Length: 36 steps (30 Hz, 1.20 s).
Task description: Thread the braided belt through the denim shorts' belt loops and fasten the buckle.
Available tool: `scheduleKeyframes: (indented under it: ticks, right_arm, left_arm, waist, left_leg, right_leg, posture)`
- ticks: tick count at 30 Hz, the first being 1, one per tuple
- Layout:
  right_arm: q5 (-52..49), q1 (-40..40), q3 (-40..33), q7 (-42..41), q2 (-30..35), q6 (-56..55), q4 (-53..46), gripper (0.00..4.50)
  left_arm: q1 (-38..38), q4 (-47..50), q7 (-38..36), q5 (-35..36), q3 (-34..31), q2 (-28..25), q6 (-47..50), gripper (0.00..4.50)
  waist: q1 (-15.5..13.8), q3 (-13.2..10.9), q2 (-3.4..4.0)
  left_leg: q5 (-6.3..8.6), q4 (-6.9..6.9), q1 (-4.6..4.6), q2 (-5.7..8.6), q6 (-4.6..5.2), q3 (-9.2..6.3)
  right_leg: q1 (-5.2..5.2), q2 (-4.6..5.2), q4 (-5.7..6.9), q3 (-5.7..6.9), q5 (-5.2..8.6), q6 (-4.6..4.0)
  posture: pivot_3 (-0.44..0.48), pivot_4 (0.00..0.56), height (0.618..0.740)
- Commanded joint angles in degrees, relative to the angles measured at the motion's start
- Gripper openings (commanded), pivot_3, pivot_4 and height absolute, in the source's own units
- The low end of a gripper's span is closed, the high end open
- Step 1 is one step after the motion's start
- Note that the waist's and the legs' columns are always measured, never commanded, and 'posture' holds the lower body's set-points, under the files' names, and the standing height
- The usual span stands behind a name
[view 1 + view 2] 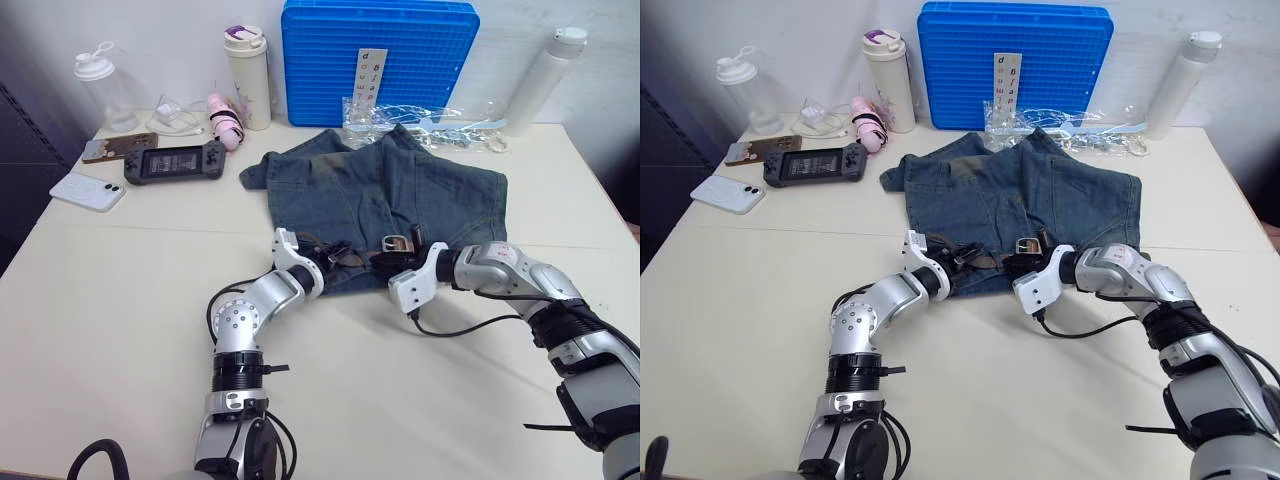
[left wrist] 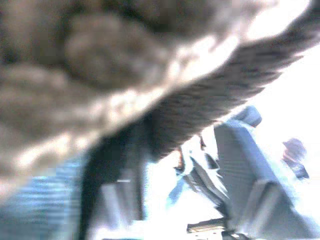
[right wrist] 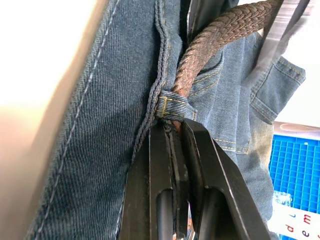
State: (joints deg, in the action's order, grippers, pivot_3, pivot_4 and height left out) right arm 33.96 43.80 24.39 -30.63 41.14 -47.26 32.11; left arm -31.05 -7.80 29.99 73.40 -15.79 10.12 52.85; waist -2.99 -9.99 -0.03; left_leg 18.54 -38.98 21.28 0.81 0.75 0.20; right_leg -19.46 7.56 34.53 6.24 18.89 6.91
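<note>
The denim shorts [image 1: 400, 190] lie flat mid-table, waistband toward me. Along that waistband runs the braided belt [image 1: 345, 257], with its silver buckle [image 1: 397, 243] resting on the denim. My right gripper [image 3: 172, 145] is shut on the braided belt [image 3: 210, 35] right where it comes out of a belt loop [image 3: 172, 106]; it reaches the waistband [image 1: 383, 264] from the right. My left gripper [image 1: 322, 262] sits at the waistband a little to the left, pressed close against belt and denim. In the left wrist view, the woven strap [image 2: 210, 105] crosses just in front of the camera.
Behind the shorts stand a blue crate [image 1: 378, 60], a cream tumbler [image 1: 248, 77], a white bottle [image 1: 545, 80] and clear plastic bags [image 1: 420, 120]. A game console [image 1: 174, 162] and a white phone [image 1: 88, 191] lie at the far left. A black cable [image 1: 470, 325] loops under my right wrist.
</note>
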Motion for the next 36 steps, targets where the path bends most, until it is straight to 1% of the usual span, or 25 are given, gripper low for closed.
scheduleKeyframes:
  ticks: [1,2,3,6,8,11,13,15,16,19,25,27,30,32,34,36]
  right_arm:
    - [-4.57,-0.6,-2.91,-0.61,-0.39,2.58,-1.92,0.0]
    - [-5.28,-0.85,-3.23,-0.7,-0.4,3.29,-2.29,0.0]
    - [-6.44,-1.14,-3.61,-1.08,-0.55,4.2,-2.57,0.0]
    - [-11.57,-2.56,-5.47,-2.93,-1.53,8.02,-3.92,0.0]
    - [-17.52,-4.11,-7.61,-5.25,-3.13,12.59,-5.38,0.0]
    - [-23.18,-5.81,-9.99,-7.55,-4.92,18.23,-7.64,0.0]
    - [-24.78,-6.52,-10.64,-8.67,-5.36,20.47,-8.76,0.0]
    - [-26.61,-7.42,-11.53,-9.58,-5.79,22.91,-9.84,0.0]
    - [-27.89,-7.8,-12.14,-9.98,-6.03,24.47,-10.51,0.0]
    - [-31.34,-8.49,-14.22,-11.04,-6.15,29.01,-12.81,0.0]
    - [-38.26,-9.43,-19.5,-12.85,-5.77,38.8,-17.38,0.0]
    - [-37.08,-9.43,-19.23,-13.46,-4.5,38.38,-18.01,0.0]
    - [-36.68,-8.99,-19.49,-14.09,-3.51,38.22,-19.0,0.0]
    - [-34.46,-7.99,-18.69,-14.87,-1.91,35.0,-19.36,0.0]
    - [-32.31,-6.87,-17.45,-16.29,-0.11,30.97,-19.78,0.0]
    - [-31.44,-5.78,-16.87,-17.48,0.83,28.66,-20.44,0.0]
  left_arm:
    - [1.86,0.22,2.74,-0.12,1.16,-0.82,4.67,3.94]
    - [2.13,1.23,2.67,0.21,1.38,-1.44,5.71,4.27]
    - [2.25,2.08,2.52,0.74,1.47,-1.93,6.63,4.47]
    - [2.09,5.02,1.43,1.3,2.64,-4.4,9.9,4.47]
    - [2.06,7.46,1.17,1.97,3.35,-6.7,12.53,4.47]
    - [2.48,8.89,0.83,2.05,4.04,-8.59,14.43,4.47]
    - [3.36,8.99,-0.18,0.36,5.12,-9.99,15.41,4.47]
    - [4.61,9.1,-3.07,-4.84,8.88,-12.98,16.16,4.47]
    - [4.98,9.08,-3.98,-5.87,9.67,-13.5,16.06,4.47]
    - [5.33,9.1,-5.4,-5.59,9.34,-13.08,15.89,4.47]
    - [6.97,8.64,-9.22,-11.75,12.42,-15.83,16.54,4.47]
    - [7.35,8.53,-10.51,-13.62,13.3,-16.56,16.56,4.47]
    - [7.4,8.63,-12.02,-14.47,13.24,-16.47,16.72,4.47]
    - [6.73,10.36,-14.01,-14.1,13.82,-17.22,18.5,4.47]
    - [5.78,13.55,-15.76,-11.58,13.32,-18.42,21.21,4.47]
    - [5.01,16.16,-16.25,-8.26,11.28,-19.06,23.27,4.47]
  waist:
    - [0.16,-0.01,-0.02]
    - [0.21,-0.01,-0.02]
    - [0.28,-0.02,-0.03]
    - [0.48,-0.07,-0.06]
    - [0.71,-0.1,-0.07]
    - [0.89,-0.16,-0.05]
    - [1.1,-0.18,-0.06]
    - [1.24,-0.18,-0.05]
    - [1.26,-0.18,-0.04]
    - [1.34,-0.18,-0.04]
    - [1.28,-0.17,-0.04]
    - [1.36,-0.17,-0.03]
    - [1.45,-0.16,-0.02]
    - [1.51,-0.16,-0.01]
    - [1.56,-0.16,-0.01]
    - [1.73,-0.17,0.0]
  left_leg:
    - [0.0,0.01,0.0,-0.02,0.0,0.0]
    - [0.0,0.02,0.01,-0.04,0.0,0.0]
    - [0.0,0.03,0.01,-0.05,0.0,0.01]
    - [0.01,0.05,0.02,-0.08,-0.01,0.02]
    - [0.01,0.06,0.07,-0.08,-0.01,0.01]
    - [0.0,0.05,0.09,-0.11,-0.01,-0.01]
    - [0.0,0.04,0.11,-0.12,-0.01,-0.03]
    - [0.0,0.04,0.12,-0.1,-0.01,-0.04]
    - [0.0,0.04,0.12,-0.1,-0.01,-0.04]
    - [0.0,0.05,0.11,-0.08,-0.01,-0.03]
    - [0.01,0.06,0.1,-0.08,-0.01,-0.04]
    - [0.01,0.06,0.09,-0.06,0.0,-0.03]
    - [0.02,0.11,0.02,-0.06,-0.02,0.0]
    - [0.04,0.13,-0.04,-0.08,-0.04,0.03]
    - [0.04,0.14,-0.03,-0.08,-0.04,0.06]
    - [0.04,0.21,-0.01,-0.08,-0.05,0.11]
  right_leg:
    - [-0.01,-0.02,0.0,0.0,0.0,0.0]
    - [-0.03,-0.04,0.0,0.0,0.0,0.0]
    - [-0.03,-0.05,0.0,0.01,0.0,0.0]
    - [-0.06,-0.06,-0.01,-0.01,0.0,0.0]
    - [-0.14,-0.07,0.0,-0.01,0.0,0.0]
    - [-0.15,-0.08,0.03,0.0,0.0,0.0]
    - [-0.16,-0.09,0.03,0.01,0.0,-0.01]
    - [-0.17,-0.08,0.05,0.02,0.0,-0.01]
    - [-0.17,-0.08,0.05,0.02,0.0,-0.01]
    - [-0.16,-0.06,0.06,0.0,0.0,-0.01]
    - [-0.16,-0.04,0.06,0.01,0.0,-0.01]
    - [-0.15,-0.02,0.06,0.0,0.0,-0.01]
    - [-0.14,-0.03,0.07,-0.03,0.0,-0.01]
    - [-0.13,-0.04,0.07,-0.07,0.0,-0.01]
    - [-0.15,-0.04,0.08,-0.09,0.0,-0.01]
    - [-0.23,-0.04,0.07,-0.12,0.0,-0.01]
  posture:
    - [0.0,0.15,0.689]
    - [0.0,0.15,0.689]
    - [0.0,0.15,0.689]
    - [0.0,0.15,0.689]
    - [0.0,0.15,0.689]
    - [0.0,0.15,0.689]
    - [0.0,0.15,0.689]
    - [0.0,0.15,0.689]
    - [0.0,0.15,0.689]
    - [0.0,0.15,0.689]
    - [0.0,0.15,0.689]
    - [0.0,0.15,0.689]
    - [0.0,0.15,0.689]
    - [0.0,0.15,0.689]
    - [0.0,0.15,0.689]
    - [0.0,0.15,0.689]
